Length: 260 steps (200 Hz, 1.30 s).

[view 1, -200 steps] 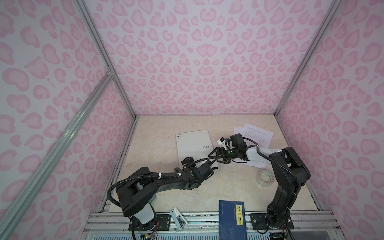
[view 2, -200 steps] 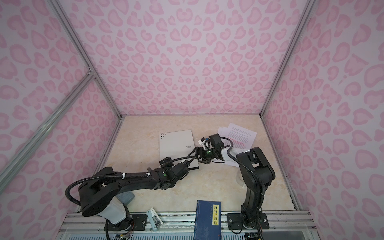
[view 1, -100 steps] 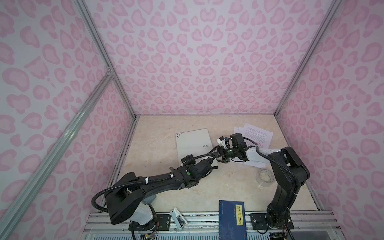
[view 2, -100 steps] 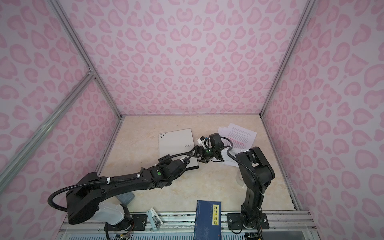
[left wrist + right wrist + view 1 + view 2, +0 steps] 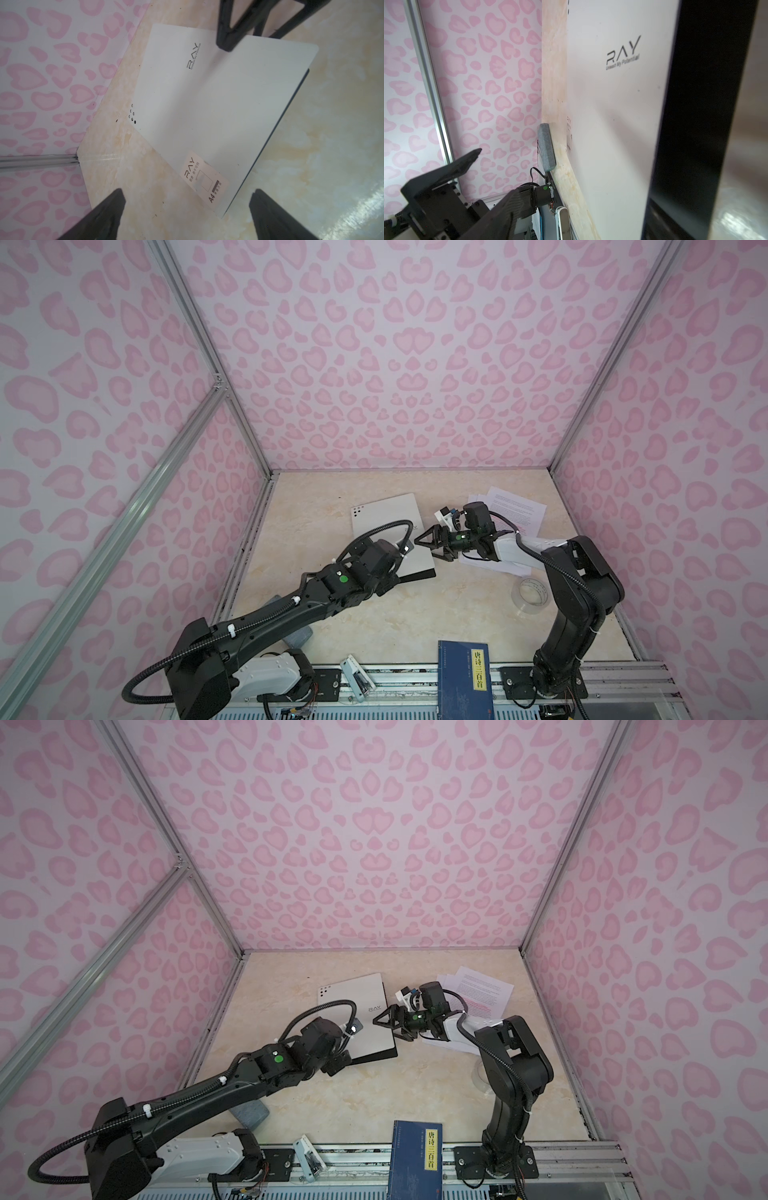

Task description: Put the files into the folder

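**Both hands wide open at the partly open folder, files lying beside it**

The folder lies on the surface, pale cover partly raised, left of the middle in both top views. The files, loose printed sheets, are fanned out on the surface to its right, toward the back corner. They lie apart from the folder and partly under the right arm.

The right hand reaches across to the folder's edge on the side of the files. Its fingers are spread wide with the edge of the cover between them. In the left wrist view one fingertip sits over the cover just beside the printed logo and casts a soft shadow there. Whether it presses on the cover cannot be told.

The left hand is at the folder's near edge, well above the surface. In its own wrist view its two fingers stand far apart on either side of the folder's labelled corner, gripping nothing.

A dark blue book lies at the front edge of the surface. A clear tape roll sits beside the right arm, nearer the front than the files.
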Tool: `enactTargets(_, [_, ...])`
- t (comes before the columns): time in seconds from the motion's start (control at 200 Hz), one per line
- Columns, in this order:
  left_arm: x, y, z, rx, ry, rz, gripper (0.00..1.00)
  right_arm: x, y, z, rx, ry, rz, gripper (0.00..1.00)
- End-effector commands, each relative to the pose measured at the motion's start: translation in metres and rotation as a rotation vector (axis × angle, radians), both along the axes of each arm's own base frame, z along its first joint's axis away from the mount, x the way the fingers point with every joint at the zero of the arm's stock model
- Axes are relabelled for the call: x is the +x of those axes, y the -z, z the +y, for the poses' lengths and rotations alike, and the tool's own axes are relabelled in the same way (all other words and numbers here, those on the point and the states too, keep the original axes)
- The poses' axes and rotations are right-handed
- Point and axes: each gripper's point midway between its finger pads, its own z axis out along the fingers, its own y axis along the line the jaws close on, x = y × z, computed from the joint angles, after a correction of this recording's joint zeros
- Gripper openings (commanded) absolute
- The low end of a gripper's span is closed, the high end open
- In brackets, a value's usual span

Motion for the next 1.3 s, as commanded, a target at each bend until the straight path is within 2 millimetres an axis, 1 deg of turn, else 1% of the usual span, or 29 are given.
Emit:
enactTargets(0.0, [0.015, -0.028, 0.010, -0.162, -0.077, 0.055, 0.97, 0.001, -0.011, 0.003, 0.019, -0.007, -0.044, 0.87])
enactTargets(0.095, [0.040, -0.058, 0.026, -0.284, -0.177, 0.064, 0.97, 0.000, -0.019, 0.006, 0.025, -0.011, -0.069, 0.87])
enactTargets(0.125, [0.047, -0.064, 0.030, -0.304, -0.202, 0.070, 0.97, 0.000, -0.022, 0.008, 0.027, -0.012, -0.076, 0.87])
enactTargets(0.225, [0.071, -0.087, 0.038, -0.394, -0.279, 0.085, 0.97, -0.001, -0.033, 0.015, 0.034, -0.016, -0.103, 0.87])
enactTargets(0.25, [0.076, -0.091, 0.039, -0.420, -0.299, 0.094, 0.97, -0.001, -0.038, 0.018, 0.037, -0.017, -0.117, 0.87])
enactTargets(0.265, [0.079, -0.090, 0.040, -0.432, -0.312, 0.108, 0.97, -0.001, -0.040, 0.019, 0.038, -0.017, -0.121, 0.87])
enactTargets(0.27, [0.080, -0.095, 0.040, -0.442, -0.312, 0.101, 0.97, -0.001, -0.041, 0.019, 0.038, -0.017, -0.123, 0.87])
enactTargets(0.295, [0.087, -0.102, 0.041, -0.473, -0.329, 0.099, 0.97, -0.001, -0.044, 0.021, 0.038, -0.016, -0.132, 0.87])
enactTargets(0.415, [0.112, -0.116, 0.048, -0.597, -0.427, 0.142, 0.97, -0.002, -0.065, 0.031, 0.040, -0.022, -0.173, 0.87])
enactTargets(0.495, [0.123, -0.122, 0.045, -0.674, -0.439, 0.196, 0.97, -0.004, -0.078, 0.039, 0.033, -0.035, -0.206, 0.87])
enactTargets(0.605, [0.136, -0.122, 0.038, -0.740, -0.449, 0.271, 0.97, -0.008, -0.088, 0.053, 0.019, -0.063, -0.234, 0.87])
enactTargets(0.685, [0.143, -0.118, 0.035, -0.767, -0.457, 0.329, 0.97, -0.011, -0.094, 0.065, 0.008, -0.091, -0.252, 0.87])
enactTargets(0.815, [0.152, -0.107, 0.039, -0.775, -0.510, 0.362, 0.97, -0.016, -0.106, 0.081, 0.006, -0.112, -0.288, 0.87])
enactTargets(0.965, [0.152, -0.095, 0.040, -0.775, -0.523, 0.415, 0.97, -0.022, -0.117, 0.098, 0.020, -0.120, -0.318, 0.87])
enactTargets(1.04, [0.152, -0.092, 0.041, -0.786, -0.540, 0.428, 0.97, -0.026, -0.121, 0.107, 0.034, -0.127, -0.324, 0.87])
enactTargets(1.12, [0.153, -0.091, 0.043, -0.794, -0.554, 0.437, 0.97, -0.025, -0.129, 0.115, 0.051, -0.120, -0.340, 0.87])
enactTargets(1.295, [0.152, -0.083, 0.043, -0.809, -0.578, 0.465, 0.97, -0.029, -0.137, 0.131, 0.068, -0.119, -0.360, 0.87])
